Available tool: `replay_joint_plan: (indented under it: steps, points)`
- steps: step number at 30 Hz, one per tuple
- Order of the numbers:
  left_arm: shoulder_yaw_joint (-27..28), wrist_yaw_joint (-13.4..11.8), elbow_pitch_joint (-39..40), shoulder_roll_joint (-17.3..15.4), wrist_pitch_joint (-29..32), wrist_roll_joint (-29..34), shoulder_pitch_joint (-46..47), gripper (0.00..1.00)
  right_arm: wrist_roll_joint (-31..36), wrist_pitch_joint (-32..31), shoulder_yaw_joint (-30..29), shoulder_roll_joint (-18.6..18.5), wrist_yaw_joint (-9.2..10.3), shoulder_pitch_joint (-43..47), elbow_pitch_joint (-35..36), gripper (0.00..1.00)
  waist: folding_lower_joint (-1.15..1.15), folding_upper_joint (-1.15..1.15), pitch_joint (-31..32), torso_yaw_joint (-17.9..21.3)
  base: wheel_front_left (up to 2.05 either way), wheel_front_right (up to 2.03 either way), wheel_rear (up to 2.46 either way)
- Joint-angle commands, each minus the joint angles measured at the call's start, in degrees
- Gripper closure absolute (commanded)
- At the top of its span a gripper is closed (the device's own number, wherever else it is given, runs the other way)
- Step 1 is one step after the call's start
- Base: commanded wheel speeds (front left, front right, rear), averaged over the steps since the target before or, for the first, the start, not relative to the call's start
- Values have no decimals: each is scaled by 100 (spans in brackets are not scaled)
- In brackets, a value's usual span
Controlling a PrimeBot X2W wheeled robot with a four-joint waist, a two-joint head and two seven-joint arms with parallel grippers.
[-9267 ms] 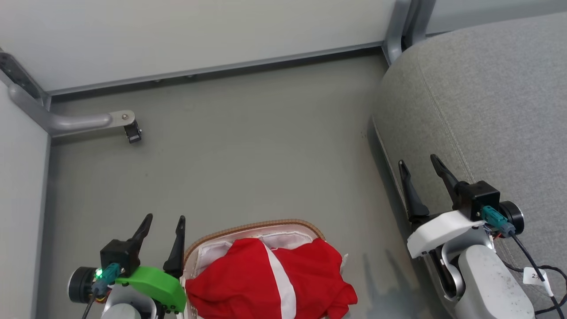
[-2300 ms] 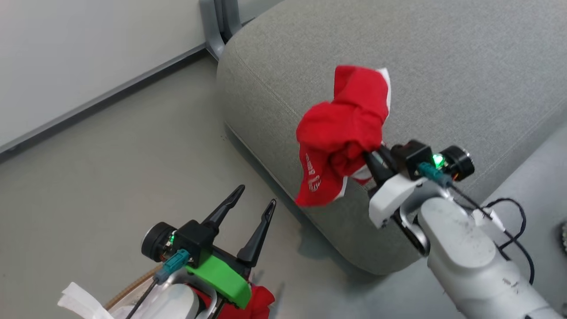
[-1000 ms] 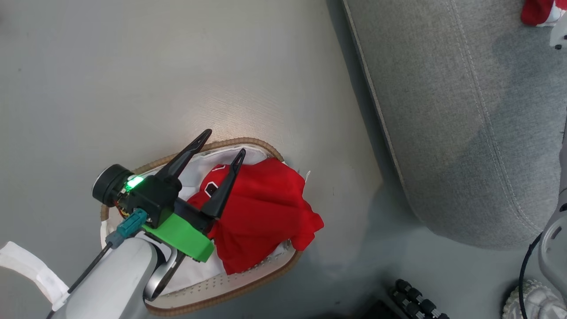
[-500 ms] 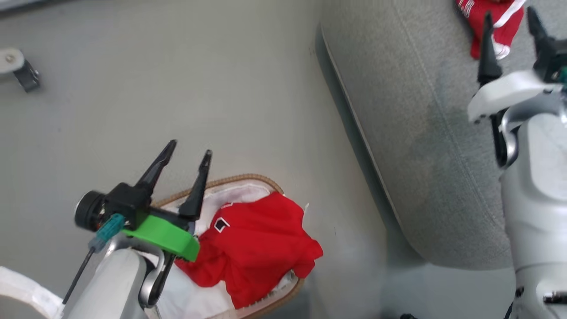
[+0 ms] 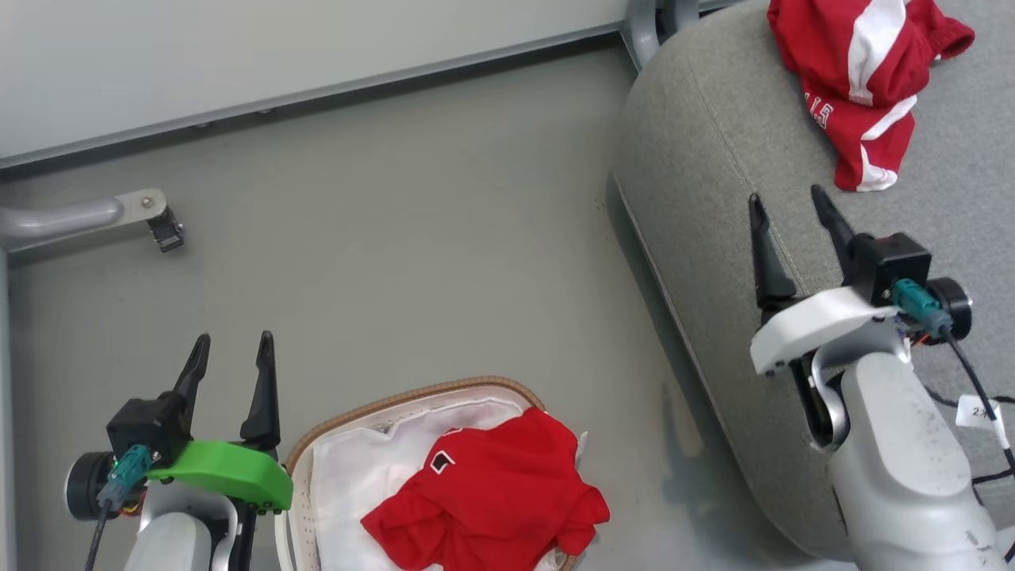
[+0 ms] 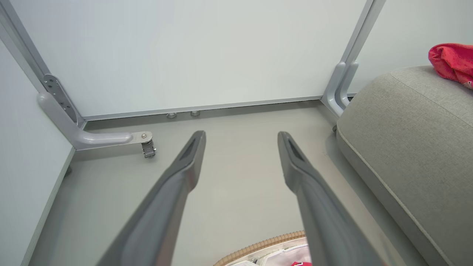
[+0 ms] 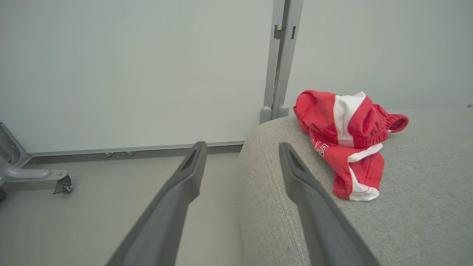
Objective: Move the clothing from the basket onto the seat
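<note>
One red garment with white stripes (image 5: 860, 71) (image 7: 345, 136) lies crumpled on the grey sofa seat (image 5: 714, 159) (image 7: 406, 207) near its far corner. The other red garment (image 5: 492, 503), with a small black-and-white patch, lies in the basket (image 5: 381, 404) on its white lining, at the bottom of the head view. My left gripper (image 5: 230, 357) (image 6: 240, 140) stands open and empty over the floor, left of the basket. My right gripper (image 5: 785, 210) (image 7: 240, 149) is open and empty over the sofa's rounded front edge, short of the garment there.
A white wall panel with a grey base rail (image 5: 317, 87) runs along the back. A grey frame leg with a caster (image 5: 162, 230) juts out at the left. A grey post (image 5: 650, 20) stands behind the sofa corner. Bare grey floor (image 5: 412, 254) lies between basket and sofa.
The head camera has swung, so the whole scene has shifted. My left gripper has drawn back off the basket to its left. Both grippers stay open and empty.
</note>
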State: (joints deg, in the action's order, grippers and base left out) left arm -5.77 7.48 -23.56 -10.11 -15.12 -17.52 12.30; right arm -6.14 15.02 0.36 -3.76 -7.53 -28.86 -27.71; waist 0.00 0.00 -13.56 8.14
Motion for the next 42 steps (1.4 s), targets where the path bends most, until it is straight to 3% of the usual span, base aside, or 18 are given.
replay_joint_plan:
  steps: [1,10,20,28,42]
  points:
    - [133,1,-33,68,-5,77,-145,0,-20,21,38,18,8,185,49,0,0,0,385,-329,0,0,0]
    - [802,2,92,420,-5,594,-756,0,-168,18,150,69,8,1019,217,0,0,0,865,-543,0,0,0]
    - [867,2,116,639,-4,706,-1202,0,-294,18,332,71,8,1367,152,0,0,0,1059,-564,0,0,0]
    - [118,2,-189,610,-4,490,-849,0,-210,18,378,75,8,1028,288,0,0,0,616,-429,0,0,0]
    - [-1576,2,-1706,329,-5,-460,695,0,-310,17,612,76,8,-31,970,0,0,0,-1380,186,0,0,0]
